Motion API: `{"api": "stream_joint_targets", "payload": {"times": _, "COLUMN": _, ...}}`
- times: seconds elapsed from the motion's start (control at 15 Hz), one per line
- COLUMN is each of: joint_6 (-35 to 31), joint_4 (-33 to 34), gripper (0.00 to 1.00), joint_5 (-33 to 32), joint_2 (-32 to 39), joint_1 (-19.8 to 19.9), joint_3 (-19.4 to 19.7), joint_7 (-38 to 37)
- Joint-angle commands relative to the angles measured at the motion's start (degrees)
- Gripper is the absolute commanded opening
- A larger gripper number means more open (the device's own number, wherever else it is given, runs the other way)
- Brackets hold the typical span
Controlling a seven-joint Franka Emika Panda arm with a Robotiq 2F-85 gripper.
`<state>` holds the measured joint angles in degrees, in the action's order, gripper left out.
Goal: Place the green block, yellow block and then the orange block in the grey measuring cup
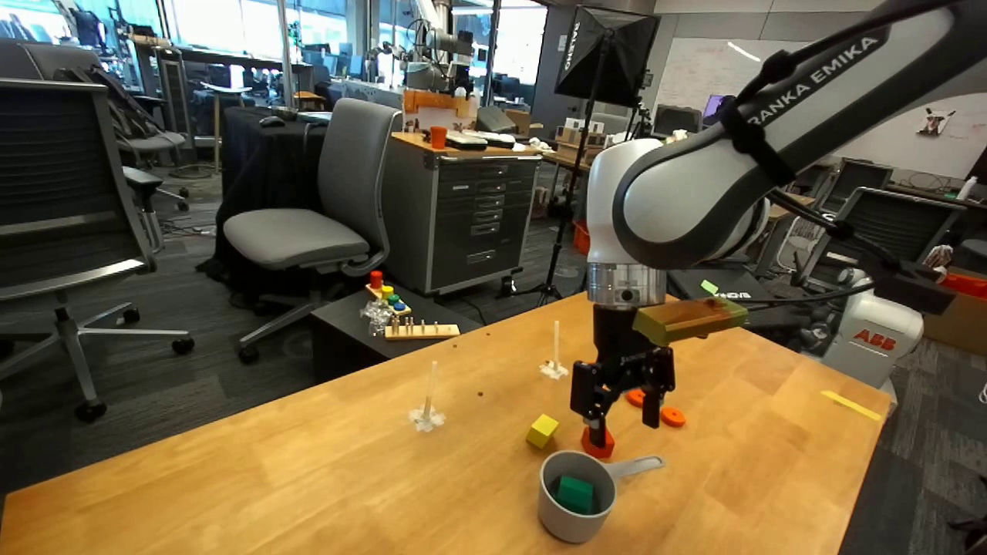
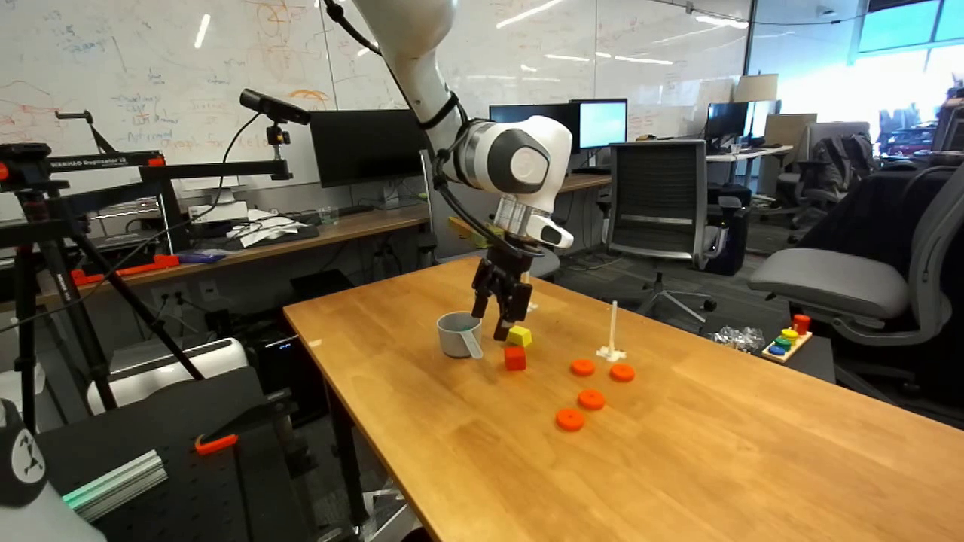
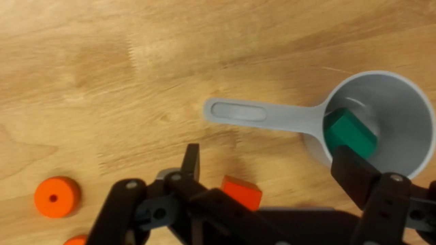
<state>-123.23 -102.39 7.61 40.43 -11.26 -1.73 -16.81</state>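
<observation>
The grey measuring cup (image 1: 557,520) stands upright on the table in both exterior views (image 2: 459,346); its handle shows in the wrist view (image 3: 286,117). The green block (image 1: 574,493) lies inside the cup, also in the wrist view (image 3: 356,134). The yellow block (image 1: 543,431) (image 2: 520,336) sits on the table near the cup; it is out of the wrist view. The orange-red block (image 1: 601,443) is on the table beside it (image 2: 515,358), partly hidden by a finger in the wrist view (image 3: 243,194). My gripper (image 1: 624,428) is open and empty above the table near the cup and blocks (image 2: 491,321) (image 3: 269,151).
Several orange discs (image 2: 591,399) lie on the table, also in the wrist view (image 3: 56,197). Two thin upright pegs (image 1: 429,395) (image 1: 556,351) are fixed to the table. A low dark box (image 1: 347,331) with toys stands beyond the table edge.
</observation>
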Motion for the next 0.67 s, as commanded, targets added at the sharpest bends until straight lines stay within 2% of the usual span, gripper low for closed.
{"api": "stream_joint_targets", "payload": {"times": 0.0, "joint_6": 0.8, "joint_4": 1.9, "gripper": 1.00, "joint_5": -5.6, "joint_2": 0.5, "joint_1": -1.5, "joint_3": 2.3, "joint_7": -2.2}}
{"api": "stream_joint_targets", "payload": {"times": 0.33, "joint_6": 1.3, "joint_4": 6.8, "gripper": 1.00, "joint_5": -11.1, "joint_2": 2.9, "joint_1": -2.7, "joint_3": 3.0, "joint_7": -3.8}}
{"api": "stream_joint_targets", "payload": {"times": 0.6, "joint_6": 1.7, "joint_4": 13.4, "gripper": 1.00, "joint_5": -12.5, "joint_2": 6.5, "joint_1": -3.1, "joint_3": 2.8, "joint_7": -3.9}}
